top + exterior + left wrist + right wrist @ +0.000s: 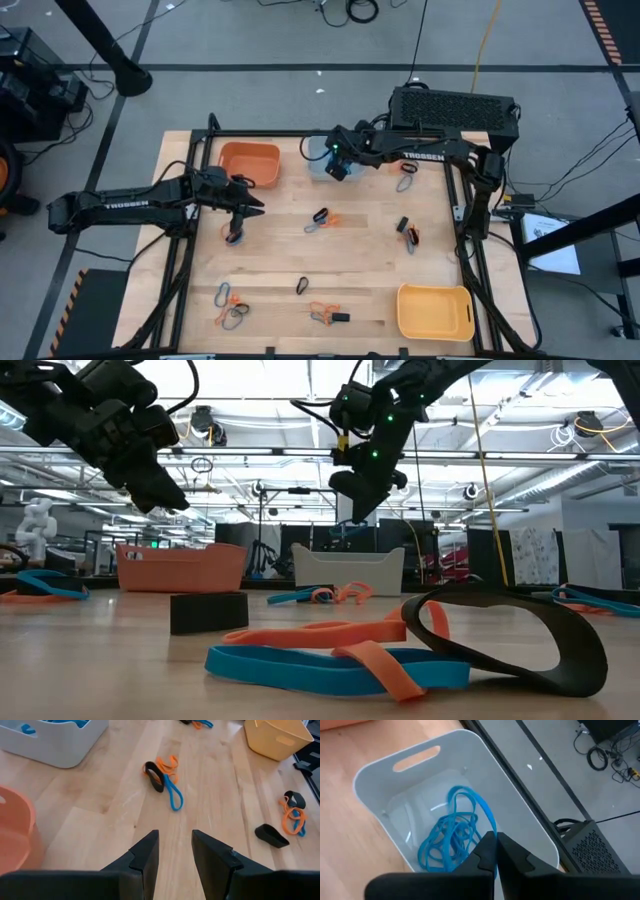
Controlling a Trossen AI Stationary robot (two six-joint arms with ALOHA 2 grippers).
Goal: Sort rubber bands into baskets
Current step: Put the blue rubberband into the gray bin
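From above, the right gripper (338,163) hangs over the pale basket (318,150) at the far edge of the table (360,290), its fingers pressed together on a blue band. Left of the pale basket sits the orange basket (249,163); the left gripper (247,207) is just in front of that one, above a small cluster of bands (234,236), fingers parted with nothing between them. The yellow basket (435,311) is at the near right corner, well apart from the pale basket. Loose rubber bands lie scattered across the wood: a clump (320,219) near the middle, more toward the near left corner (230,305). At table height, orange, blue and black bands (400,650) lie tangled close to the lens, with the orange basket (180,568) and the pale basket (348,571) behind them; the right gripper (360,500) hangs above the pale basket. From the left wrist, the parted fingers (145,857) frame bare wood, with a black, orange and blue clump (164,777) beyond. From the right wrist, the closed fingers (492,852) sit over the pale basket (385,785), which holds blue bands (452,832).
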